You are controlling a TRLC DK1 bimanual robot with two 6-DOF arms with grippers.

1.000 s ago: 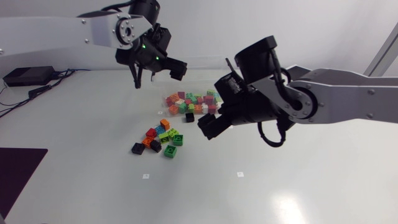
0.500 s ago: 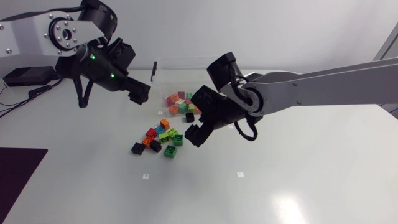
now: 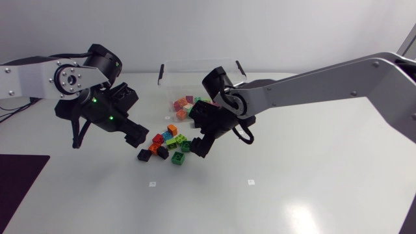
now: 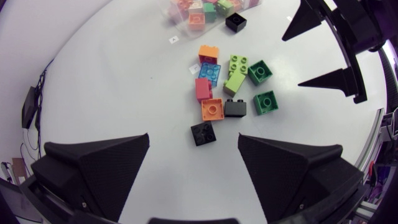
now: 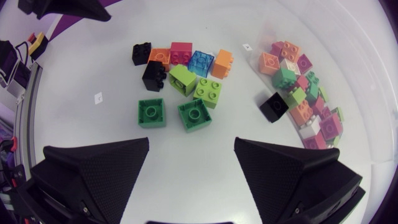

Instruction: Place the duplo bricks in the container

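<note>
Both grippers are spread open over the loose bricks, and neither holds anything.
Head view: the left gripper (image 3: 135,138) hangs just beside a cluster of bricks (image 3: 166,143) on the table (image 3: 292,188), with the right gripper (image 3: 200,148) at the cluster's other side; behind them the clear container (image 3: 195,69) holds more bricks. Left wrist view: the left gripper (image 4: 193,138) has its fingers wide apart and empty, above a black brick (image 4: 203,132) at the cluster's near edge; the right gripper (image 4: 292,61) shows beyond, also parted. Right wrist view: the right gripper (image 5: 191,142) gapes, empty, above two green bricks (image 5: 194,114); a lone black brick (image 5: 273,106) lies just beside the container's bricks (image 5: 298,87).
</note>
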